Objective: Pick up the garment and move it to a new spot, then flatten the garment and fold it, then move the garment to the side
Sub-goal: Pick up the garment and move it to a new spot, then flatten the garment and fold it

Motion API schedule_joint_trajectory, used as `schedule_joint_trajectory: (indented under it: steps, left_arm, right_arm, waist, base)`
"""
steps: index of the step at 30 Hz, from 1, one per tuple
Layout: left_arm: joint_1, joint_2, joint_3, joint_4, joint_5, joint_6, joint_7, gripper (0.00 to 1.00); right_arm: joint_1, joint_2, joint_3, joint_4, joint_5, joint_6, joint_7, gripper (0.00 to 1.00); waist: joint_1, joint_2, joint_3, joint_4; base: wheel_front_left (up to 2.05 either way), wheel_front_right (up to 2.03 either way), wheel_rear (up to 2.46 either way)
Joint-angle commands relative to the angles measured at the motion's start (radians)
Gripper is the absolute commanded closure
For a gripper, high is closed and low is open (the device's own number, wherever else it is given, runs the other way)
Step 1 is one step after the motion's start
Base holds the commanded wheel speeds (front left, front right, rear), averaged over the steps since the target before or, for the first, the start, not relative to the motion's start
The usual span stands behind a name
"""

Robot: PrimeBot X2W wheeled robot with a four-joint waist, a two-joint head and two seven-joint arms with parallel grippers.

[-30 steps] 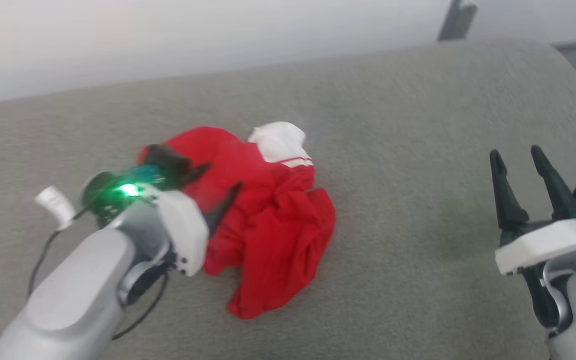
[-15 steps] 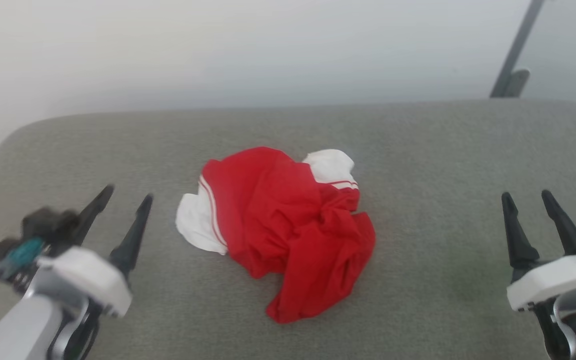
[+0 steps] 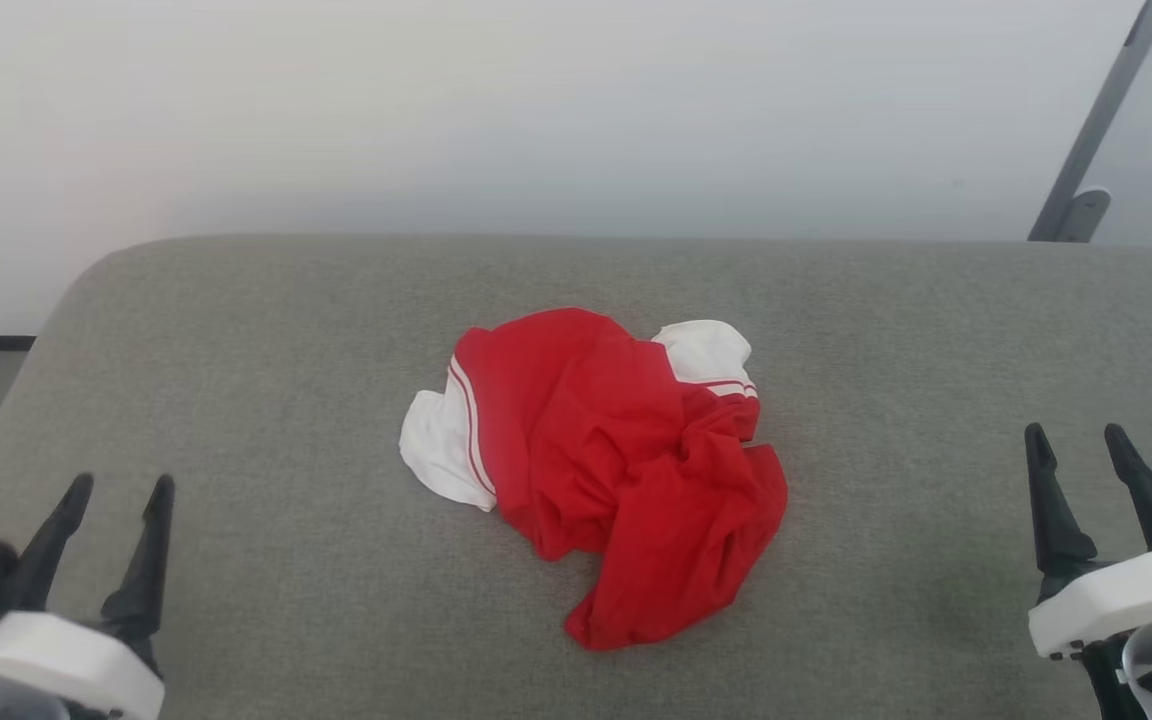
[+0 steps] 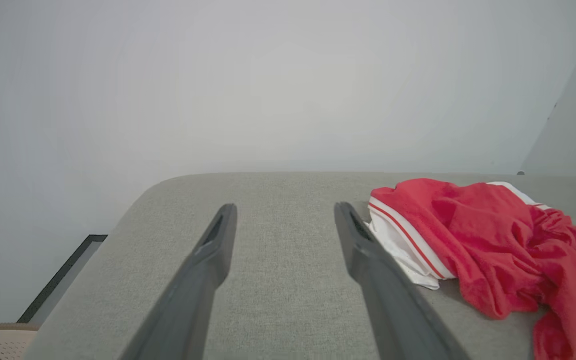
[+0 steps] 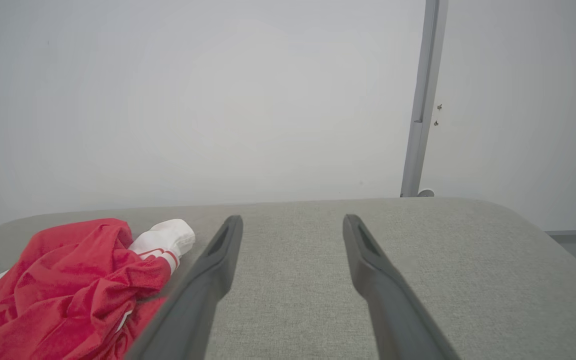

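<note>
Red crumpled shirt (image 3: 616,470) in middle of grey cushion (image 3: 236,340), heaped long from far left to near right, white sleeves at left and far edges. Left gripper (image 3: 123,483) and right gripper (image 3: 1075,432) spread wide, empty, well apart from shirt on either side.

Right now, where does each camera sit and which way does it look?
Head view: on the head, looking forward and down at the red shirt on the cushion; left claw and right claw show, both open.
Left wrist view: on the left wrist, looking along that claw's fingers over the cushion to the wall; shirt at picture right.
Right wrist view: on the right wrist, looking along its fingers; shirt at picture left.
Shared: every view shows shirt and cushion.
</note>
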Motion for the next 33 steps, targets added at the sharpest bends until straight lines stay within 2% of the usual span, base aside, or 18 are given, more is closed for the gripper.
schedule_joint_trajectory:
  steps: [1, 11, 18, 33]
  left_arm:
    - [0.028, 0.0, 0.023, -0.005, 0.005, -0.008, -0.007, 0.0]
    - [0.072, -0.043, 0.088, -0.022, 0.032, -0.035, -0.009, 0.0]
    - [0.049, -0.08, 0.093, -0.028, 0.072, -0.051, -0.009, 0.0]
    - [-0.145, -0.226, 0.012, 0.019, 0.148, -0.122, -0.009, 0.0]
  right_arm:
    - [0.011, 0.007, -0.002, -0.01, -0.003, 0.0, 0.005, 0.0]
    - [0.02, 0.008, 0.0, -0.028, -0.002, 0.0, 0.019, 0.0]
    - [-0.054, -0.002, 0.049, -0.028, 0.03, 0.0, 0.067, 0.0]
    - [-0.437, -0.187, 0.288, 0.229, 0.095, 0.0, 0.327, 0.0]
  waist:
    - [0.0, -0.0001, 0.001, 0.006]
    - [0.0, -0.0001, 0.008, 0.03]
    - [0.0, -0.0001, 0.058, 0.069]
    - [0.0, -0.0001, 0.218, 0.258]
  base:
    - [0.0, 0.0, 0.0]
    - [0.0, 0.0, 0.0]
    - [0.0, 0.0, 0.0]
    - [0.0, 0.0, 0.0]
